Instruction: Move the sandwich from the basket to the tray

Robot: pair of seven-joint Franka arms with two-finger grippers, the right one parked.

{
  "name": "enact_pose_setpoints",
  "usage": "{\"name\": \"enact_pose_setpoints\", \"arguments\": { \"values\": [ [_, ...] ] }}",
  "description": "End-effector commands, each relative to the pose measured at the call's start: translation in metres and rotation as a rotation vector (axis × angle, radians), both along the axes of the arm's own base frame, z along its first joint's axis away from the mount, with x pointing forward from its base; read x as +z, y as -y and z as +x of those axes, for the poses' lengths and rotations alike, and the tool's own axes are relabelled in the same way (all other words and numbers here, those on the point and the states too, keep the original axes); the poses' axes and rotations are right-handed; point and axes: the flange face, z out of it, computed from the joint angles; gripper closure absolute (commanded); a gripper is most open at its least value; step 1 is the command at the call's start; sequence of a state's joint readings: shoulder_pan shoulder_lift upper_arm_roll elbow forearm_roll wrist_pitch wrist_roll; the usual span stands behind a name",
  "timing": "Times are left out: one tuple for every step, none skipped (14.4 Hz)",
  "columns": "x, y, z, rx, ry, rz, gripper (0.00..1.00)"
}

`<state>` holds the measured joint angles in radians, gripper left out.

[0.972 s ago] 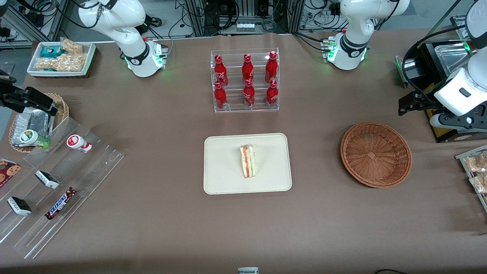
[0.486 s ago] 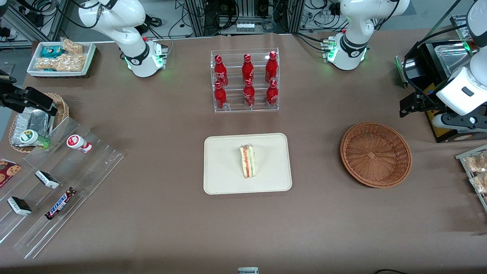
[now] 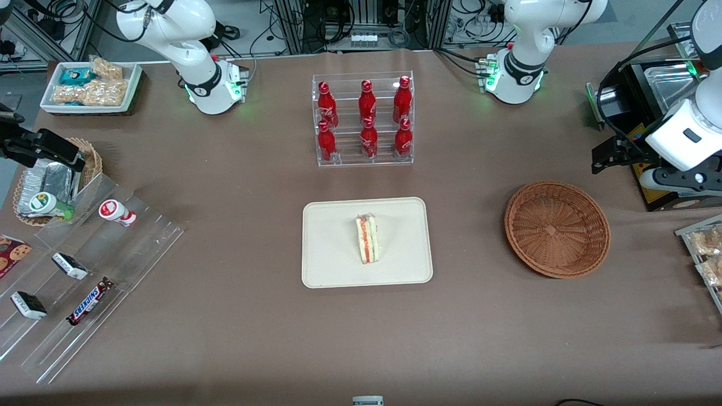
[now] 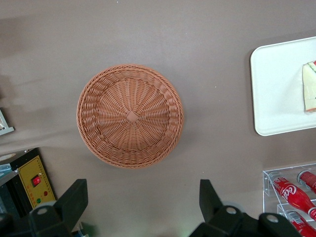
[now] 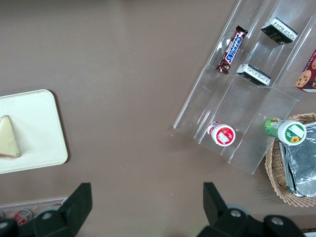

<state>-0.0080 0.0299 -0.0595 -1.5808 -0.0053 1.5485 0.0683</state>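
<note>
The sandwich [image 3: 368, 239] lies on the cream tray [image 3: 333, 242] at the middle of the table, its red and green filling edge facing up. The round reddish-brown basket [image 3: 557, 228] stands empty toward the working arm's end. My left gripper [image 3: 604, 157] hovers high, a little farther from the front camera than the basket and nearer the table's end. In the left wrist view the gripper [image 4: 142, 188] is open with nothing between its fingers. That view also shows the basket [image 4: 130, 116], the tray [image 4: 276, 89] and part of the sandwich [image 4: 310, 86].
A clear rack of red bottles [image 3: 364, 121] stands farther from the front camera than the tray. A black box [image 3: 657, 107] sits beside the gripper at the table's end. A stepped acrylic display with snacks [image 3: 84, 270] and a tan foil-pack basket [image 3: 51, 180] lie toward the parked arm's end.
The left arm has shifted slightly and stays near the black box. Sandwich, tray and basket have not moved.
</note>
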Motion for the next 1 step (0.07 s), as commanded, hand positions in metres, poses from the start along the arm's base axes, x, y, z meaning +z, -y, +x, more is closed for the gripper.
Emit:
{"name": "enact_pose_setpoints", "arguments": {
  "values": [
    [0.0055,0.0011,-0.0001,-0.007,0.014,0.004,0.00]
  ]
}}
